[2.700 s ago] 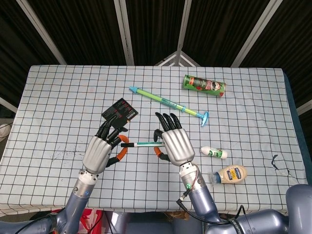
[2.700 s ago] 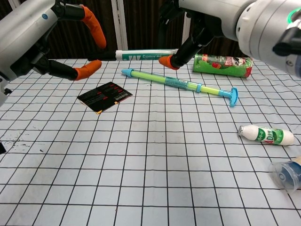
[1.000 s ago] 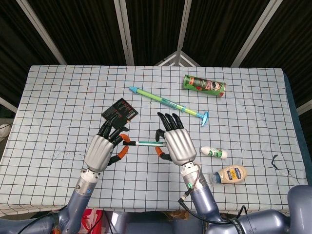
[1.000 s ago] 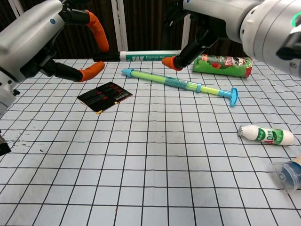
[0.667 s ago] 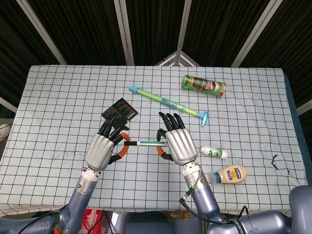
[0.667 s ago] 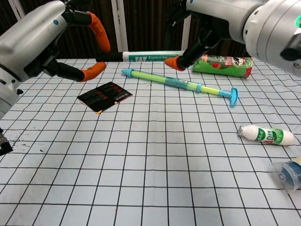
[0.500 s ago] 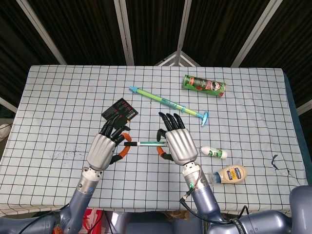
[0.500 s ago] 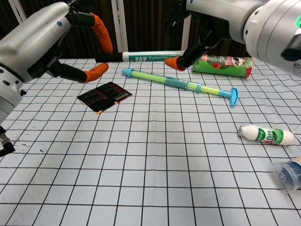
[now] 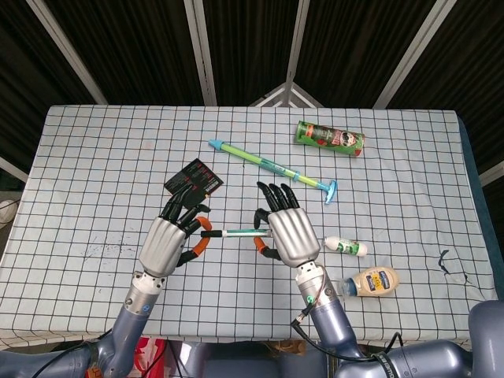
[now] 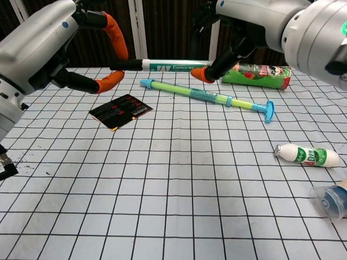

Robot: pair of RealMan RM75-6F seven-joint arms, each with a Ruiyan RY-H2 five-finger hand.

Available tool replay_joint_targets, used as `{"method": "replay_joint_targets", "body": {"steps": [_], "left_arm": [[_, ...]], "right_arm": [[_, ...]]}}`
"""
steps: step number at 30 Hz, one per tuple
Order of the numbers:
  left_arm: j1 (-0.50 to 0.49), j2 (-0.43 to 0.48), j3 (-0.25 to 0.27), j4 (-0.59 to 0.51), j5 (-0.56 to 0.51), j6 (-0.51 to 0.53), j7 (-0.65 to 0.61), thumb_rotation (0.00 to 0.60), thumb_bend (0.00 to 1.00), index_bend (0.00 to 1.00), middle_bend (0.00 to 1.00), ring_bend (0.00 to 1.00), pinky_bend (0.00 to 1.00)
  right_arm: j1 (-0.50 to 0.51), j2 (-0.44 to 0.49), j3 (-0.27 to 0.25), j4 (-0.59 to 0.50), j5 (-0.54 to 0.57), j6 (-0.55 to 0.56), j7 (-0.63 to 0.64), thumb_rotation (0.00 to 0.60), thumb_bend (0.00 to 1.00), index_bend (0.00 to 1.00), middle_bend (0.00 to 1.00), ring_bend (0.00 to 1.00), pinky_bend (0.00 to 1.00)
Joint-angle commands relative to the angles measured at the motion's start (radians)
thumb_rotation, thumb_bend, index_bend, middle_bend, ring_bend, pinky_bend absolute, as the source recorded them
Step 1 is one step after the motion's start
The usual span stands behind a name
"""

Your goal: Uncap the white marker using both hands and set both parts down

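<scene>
Above the checked table (image 9: 94, 157), the right hand (image 9: 287, 235) grips the barrel of the white marker (image 9: 236, 232), held level in the air. The left hand (image 9: 167, 242) closes its orange-tipped fingers (image 10: 115, 32) around the marker's black capped end (image 10: 123, 65); the cap looks still seated. Just beyond the left hand lies a black card (image 9: 194, 178). Past the right hand rests a green-and-blue toy syringe (image 9: 272, 167), and farther off a green chip can (image 9: 330, 138).
</scene>
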Motion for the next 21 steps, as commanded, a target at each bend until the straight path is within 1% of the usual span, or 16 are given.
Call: {"method": "replay_joint_targets", "body": {"steps": [1,6,16,21], "left_arm": [[0.001,-0.002,0.001,0.003,-0.002,0.000,0.001,0.600,0.48,0.56,0.35,0.01,0.13],[0.005,-0.005,0.000,0.006,-0.015,-0.001,0.004,0.600,0.51,0.57,0.35,0.01,0.13],[0.017,0.006,0.003,0.013,-0.013,0.024,-0.046,0.600,0.51,0.58,0.35,0.01,0.13],[0.035,0.020,0.017,0.023,0.003,0.056,-0.081,0.600,0.51,0.58,0.35,0.01,0.13]], "right_arm": [[0.000,0.000,0.000,-0.001,-0.001,0.001,0.000,0.600,0.46,0.71,0.07,0.08,0.04],[-0.002,0.002,0.000,-0.003,-0.001,0.002,-0.001,0.600,0.46,0.71,0.07,0.08,0.04],[-0.013,0.013,0.004,-0.003,-0.007,0.006,0.015,0.600,0.46,0.71,0.07,0.08,0.04],[-0.021,0.021,0.008,0.012,0.000,0.005,0.031,0.600,0.46,0.71,0.07,0.08,0.04]]}}
